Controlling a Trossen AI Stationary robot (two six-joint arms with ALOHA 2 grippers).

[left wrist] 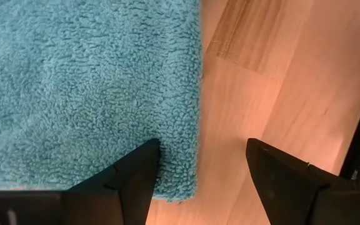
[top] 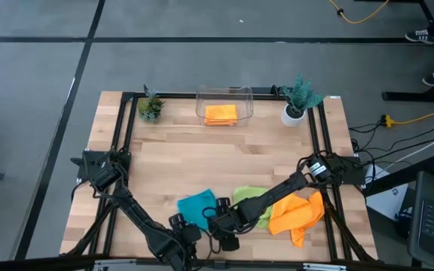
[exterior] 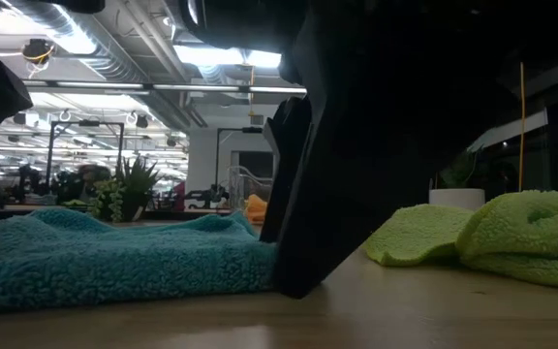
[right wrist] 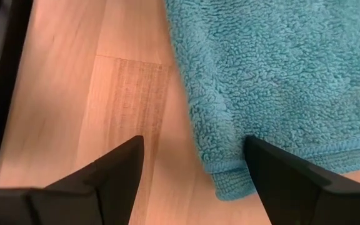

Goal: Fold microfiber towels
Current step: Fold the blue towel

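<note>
No legible text, label, brand, number or sign is to be found in any of the four views. Nothing is printed on the teal towel, the lime green towel, the orange towels or the bare wood of the desk. No marking can be read on the clear bin or on the dark arms, and nothing in the room behind is readable.

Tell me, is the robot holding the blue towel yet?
No. Both the left gripper and right gripper are open over corners of the teal towel, holding nothing.
</note>
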